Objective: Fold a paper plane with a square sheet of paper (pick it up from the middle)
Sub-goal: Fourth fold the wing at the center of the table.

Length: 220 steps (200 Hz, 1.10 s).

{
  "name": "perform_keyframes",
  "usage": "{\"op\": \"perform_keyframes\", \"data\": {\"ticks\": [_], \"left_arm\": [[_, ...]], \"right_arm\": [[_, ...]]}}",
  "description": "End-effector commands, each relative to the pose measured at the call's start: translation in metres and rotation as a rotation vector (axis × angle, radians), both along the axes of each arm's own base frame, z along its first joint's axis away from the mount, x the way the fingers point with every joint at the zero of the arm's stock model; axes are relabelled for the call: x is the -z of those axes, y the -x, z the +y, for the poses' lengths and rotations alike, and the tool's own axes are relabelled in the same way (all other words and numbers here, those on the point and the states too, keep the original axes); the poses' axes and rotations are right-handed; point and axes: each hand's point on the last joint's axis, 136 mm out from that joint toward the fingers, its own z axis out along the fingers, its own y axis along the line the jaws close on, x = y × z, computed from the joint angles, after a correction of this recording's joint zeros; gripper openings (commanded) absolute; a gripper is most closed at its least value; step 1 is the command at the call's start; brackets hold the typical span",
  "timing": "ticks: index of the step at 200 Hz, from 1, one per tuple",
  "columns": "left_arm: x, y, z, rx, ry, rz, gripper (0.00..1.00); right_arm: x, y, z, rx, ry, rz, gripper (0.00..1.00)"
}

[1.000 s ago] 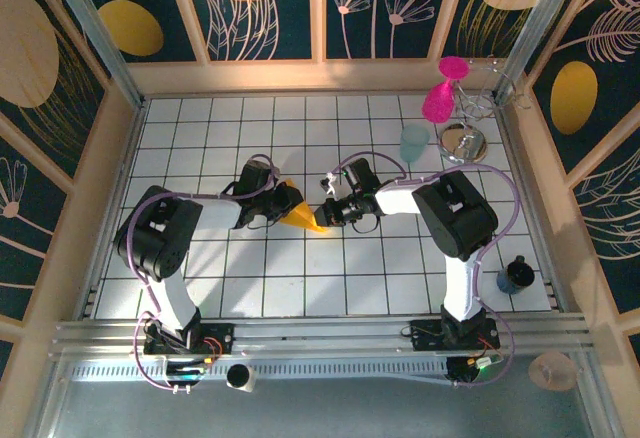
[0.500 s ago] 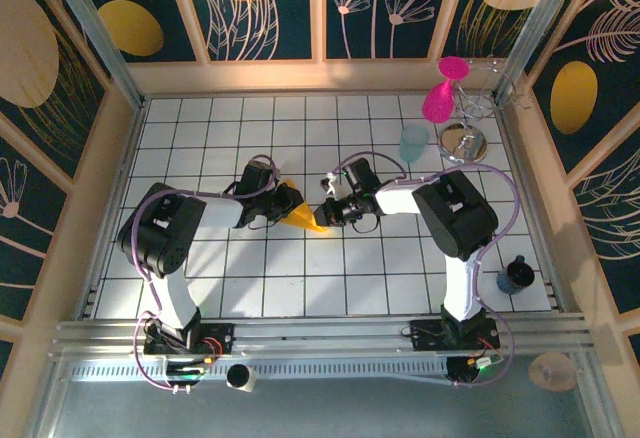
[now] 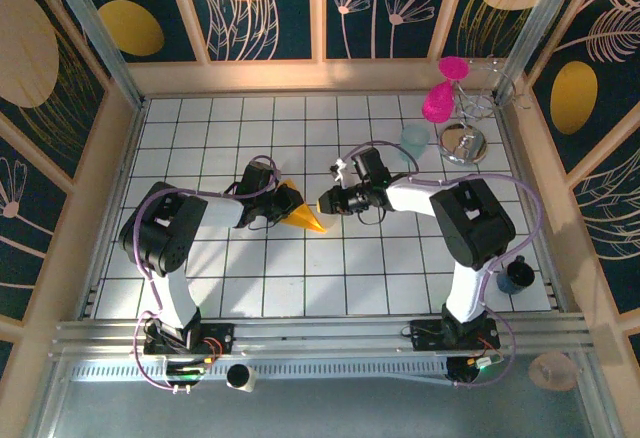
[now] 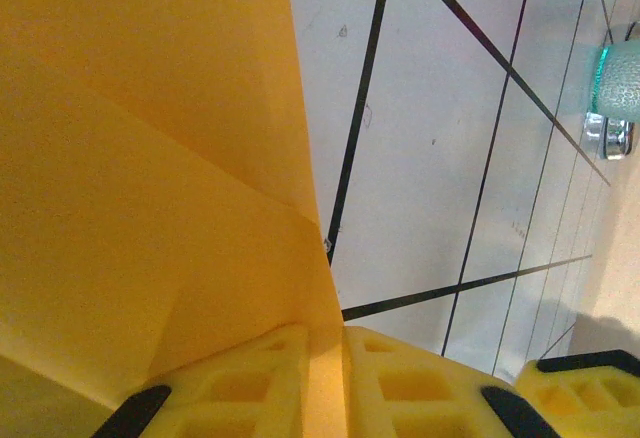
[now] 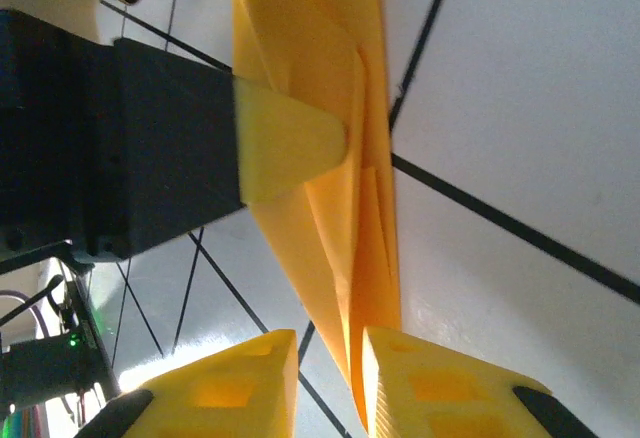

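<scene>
The square sheet of paper is folded into a narrow orange-yellow paper plane (image 3: pixel 303 218) lying near the table's middle, its sharp tip pointing to the lower right. My left gripper (image 3: pixel 283 205) is shut on the plane's wide end. In the left wrist view the paper plane (image 4: pixel 150 208) runs down between the two yellow fingers of the left gripper (image 4: pixel 325 343). My right gripper (image 3: pixel 322 203) hovers just right of the tip. In the right wrist view the right gripper (image 5: pixel 330 353) is open, and the paper plane (image 5: pixel 340 248) ends in the gap, against the right-hand finger, unclamped.
A pale teal cup (image 3: pixel 414 140), pink glasses (image 3: pixel 440 98) and a round metal item (image 3: pixel 463 142) stand at the back right. A dark cup (image 3: pixel 515 275) sits near the right front edge. White tiles lie open in front of and behind the grippers.
My right gripper has opened off the plane's tip and drawn back a little up and toward the back. The left gripper holds the plane as before.
</scene>
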Motion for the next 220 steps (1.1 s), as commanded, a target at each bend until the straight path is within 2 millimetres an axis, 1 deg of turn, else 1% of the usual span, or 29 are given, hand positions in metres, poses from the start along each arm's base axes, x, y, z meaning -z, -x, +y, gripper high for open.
{"op": "perform_keyframes", "data": {"ticks": [1,22,36,72,84,110,156,220], "left_arm": [[0.003,-0.002,0.0,0.011,-0.014,0.002,0.18],[0.005,-0.002,0.0,0.01,-0.021,0.009,0.18],[0.006,-0.002,0.001,0.01,-0.025,0.012,0.18],[0.009,-0.002,0.002,0.006,-0.042,0.024,0.18],[0.01,-0.002,0.003,0.003,-0.047,0.026,0.18],[0.013,-0.001,0.005,-0.001,-0.057,0.037,0.18],[0.017,-0.001,0.007,-0.007,-0.07,0.05,0.18],[0.021,0.001,0.008,-0.008,-0.08,0.062,0.18]], "right_arm": [[-0.003,0.003,0.013,-0.039,0.023,-0.018,0.2],[0.007,0.009,0.021,-0.071,0.048,-0.004,0.16],[0.011,0.013,0.026,-0.09,0.054,0.003,0.13],[0.025,0.023,0.03,-0.131,0.087,0.026,0.12],[0.03,0.026,0.029,-0.137,0.101,0.034,0.12],[0.038,0.025,0.023,-0.12,0.137,0.034,0.12],[0.042,0.02,0.017,-0.091,0.165,0.025,0.12],[0.052,0.026,0.012,-0.099,0.192,0.048,0.12]]}}
